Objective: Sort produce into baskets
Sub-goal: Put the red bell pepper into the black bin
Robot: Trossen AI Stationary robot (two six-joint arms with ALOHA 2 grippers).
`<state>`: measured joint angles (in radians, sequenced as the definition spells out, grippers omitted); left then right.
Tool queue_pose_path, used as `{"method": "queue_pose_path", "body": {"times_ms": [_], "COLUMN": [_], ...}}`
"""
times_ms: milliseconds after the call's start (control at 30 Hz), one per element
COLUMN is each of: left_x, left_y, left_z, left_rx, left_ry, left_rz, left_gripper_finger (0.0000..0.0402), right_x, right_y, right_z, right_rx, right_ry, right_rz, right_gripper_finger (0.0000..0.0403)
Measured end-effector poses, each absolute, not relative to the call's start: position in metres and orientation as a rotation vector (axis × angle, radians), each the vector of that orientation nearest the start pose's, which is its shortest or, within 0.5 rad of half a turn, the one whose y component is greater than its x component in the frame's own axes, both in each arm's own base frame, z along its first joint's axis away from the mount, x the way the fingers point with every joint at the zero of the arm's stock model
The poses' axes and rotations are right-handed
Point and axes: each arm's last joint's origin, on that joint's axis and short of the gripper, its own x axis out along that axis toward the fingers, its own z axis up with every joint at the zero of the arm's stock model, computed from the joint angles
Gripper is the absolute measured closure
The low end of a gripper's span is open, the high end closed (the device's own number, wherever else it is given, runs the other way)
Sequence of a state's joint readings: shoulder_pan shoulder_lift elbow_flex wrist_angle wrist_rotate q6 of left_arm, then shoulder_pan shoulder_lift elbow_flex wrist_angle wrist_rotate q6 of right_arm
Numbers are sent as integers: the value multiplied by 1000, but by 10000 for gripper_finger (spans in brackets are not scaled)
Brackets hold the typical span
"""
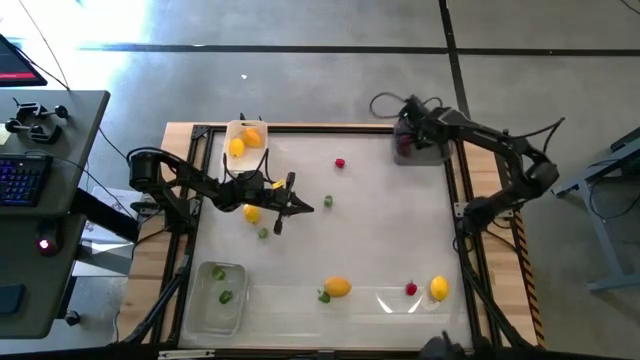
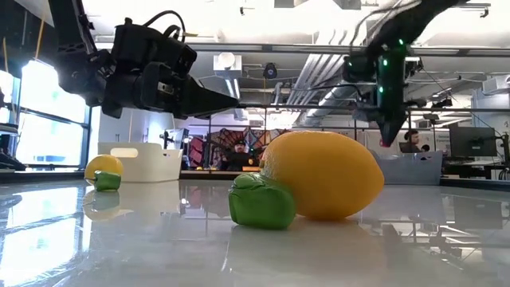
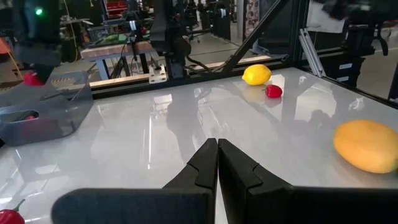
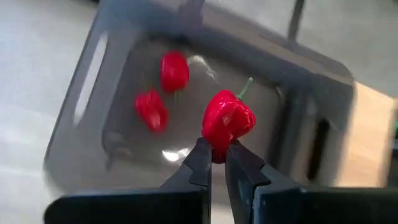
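While the clear tray (image 1: pixel 218 297) at the near left corner holds only small green pieces, the near edge of the table (image 1: pixel 380 230) carries an orange fruit (image 1: pixel 338 287) with a green piece (image 1: pixel 324 296) touching it, a red berry (image 1: pixel 411 289) and a yellow lemon (image 1: pixel 439 288) — all unsorted. Mid-table, the left gripper (image 1: pixel 290 203) hangs above the surface with its fingers pressed together on nothing; a yellow fruit (image 1: pixel 251 213) and a green bit (image 1: pixel 263 233) lie just beside it, another green piece (image 1: pixel 328 201) near it. Farther off, a lone red berry (image 1: pixel 340 162) sits on bare table, and the white tray (image 1: pixel 244 139) at the far left holds yellow and orange fruit. At the far right corner, the right gripper (image 4: pixel 217 155) pinches a red pepper (image 4: pixel 227 118) by its lower end above the grey tray (image 4: pixel 93 74), where two red pieces (image 4: pixel 163 87) already lie.

The risk lies in that hold — the fingers catch only the pepper's tip, so it may swing or slip early. I judge it would still land inside, though a drop from this height could bounce it over the shallow rim. The left gripper, shut, must open before it can take the yellow fruit, or it may nudge it away.
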<state>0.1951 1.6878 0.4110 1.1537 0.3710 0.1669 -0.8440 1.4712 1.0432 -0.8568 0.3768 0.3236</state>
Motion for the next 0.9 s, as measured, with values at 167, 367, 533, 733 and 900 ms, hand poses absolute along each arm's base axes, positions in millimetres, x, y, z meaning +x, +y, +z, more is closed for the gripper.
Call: {"method": "queue_pose_path", "body": {"times_ms": [167, 367, 533, 733, 900], "left_x": [270, 270, 270, 270, 270], "left_y": [43, 43, 43, 43, 43], "left_z": [137, 137, 137, 137, 137], "left_rx": [132, 133, 133, 133, 134], "left_ry": [103, 102, 102, 102, 101], "left_rz": [-184, -184, -185, -184, -184], "left_gripper_finger": [401, 401, 401, 402, 401], "right_x": [154, 141, 137, 139, 142], "right_y": [-229, -233, -232, -235, -240], "right_z": [212, 196, 184, 174, 162], "right_rx": [630, 673, 682, 678, 688], "right_ry": [1012, 978, 970, 929, 958], "right_rz": [-1220, -1213, -1216, -1205, -1201], "right_gripper_finger": [389, 389, 389, 389, 388]}}
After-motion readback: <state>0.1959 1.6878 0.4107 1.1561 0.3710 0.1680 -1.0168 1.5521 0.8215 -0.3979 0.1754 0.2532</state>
